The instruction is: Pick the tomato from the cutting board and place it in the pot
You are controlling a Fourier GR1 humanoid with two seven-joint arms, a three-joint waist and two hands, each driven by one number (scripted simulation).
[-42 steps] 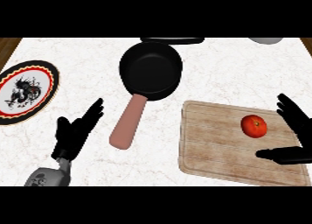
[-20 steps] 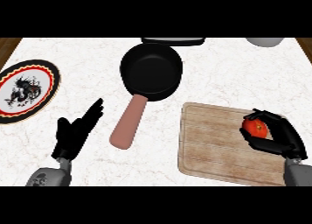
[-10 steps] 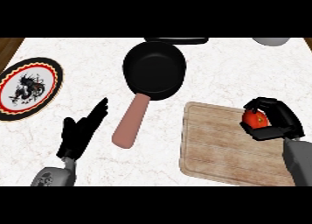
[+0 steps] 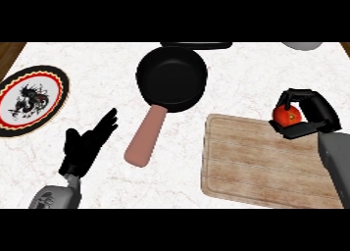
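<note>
Above the cutting board (image 4: 268, 157) edge, right hand (image 4: 308, 115) curled round tomato (image 4: 286, 114); carry level, clear the black pot (image 4: 171, 77) rim before release; left hand (image 4: 87, 144) resting, fingers straight, on worktop (image 4: 76, 59).

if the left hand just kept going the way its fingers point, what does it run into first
Probably the pan's body. The left hand is open, its fingers aimed up and to the right, and that line crosses bare counter before reaching the pan's body. Height above the counter is unclear, so it might pass over.
</note>
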